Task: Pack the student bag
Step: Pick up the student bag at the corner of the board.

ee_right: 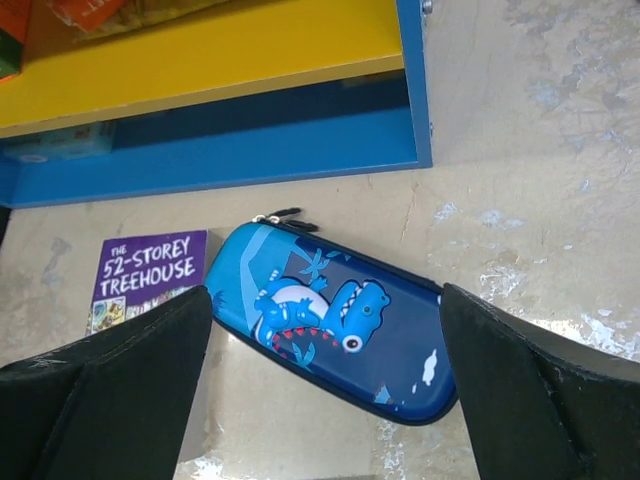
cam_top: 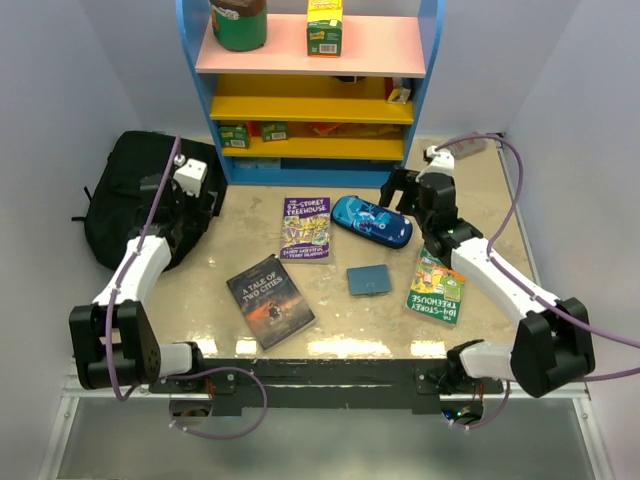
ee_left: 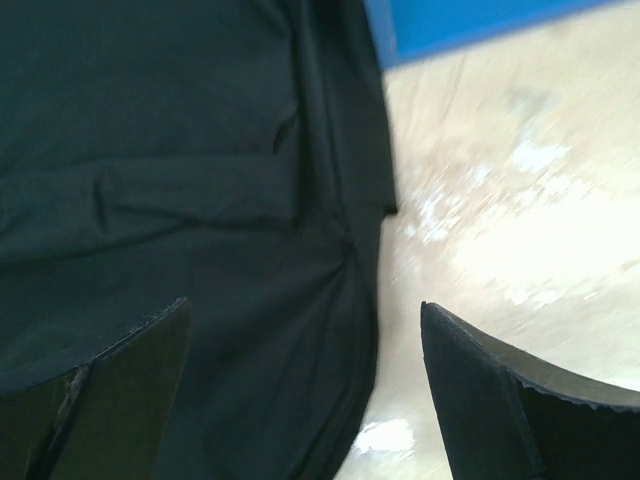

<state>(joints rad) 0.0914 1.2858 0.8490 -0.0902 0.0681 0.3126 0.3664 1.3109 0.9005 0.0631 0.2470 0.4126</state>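
Bag (cam_top: 130,195) lies at the far left of the table (cam_top: 330,325), close to the left side of the blue shelf (cam_top: 310,150). It is black, soft and creased, much larger than any book, and a short strap shows at its left edge. In the left wrist view its fabric (ee_left: 180,180) fills the left part, with folds and a long seam; I cannot tell if its zipper is open.

The left gripper (cam_top: 205,200) hangs over the right edge of the bag, jaws wide apart (ee_left: 305,310), holding nothing. The right gripper (cam_top: 405,187) is also spread wide and empty (ee_right: 325,292), above the blue case (cam_top: 372,221) with a dinosaur on it (ee_right: 335,320).

Just left of the case lies a purple book (cam_top: 306,227). A dark book (cam_top: 270,300) lies nearer the arms, a small blue-grey square (cam_top: 369,279) is beside it, and a green book (cam_top: 437,287) is under the right arm.
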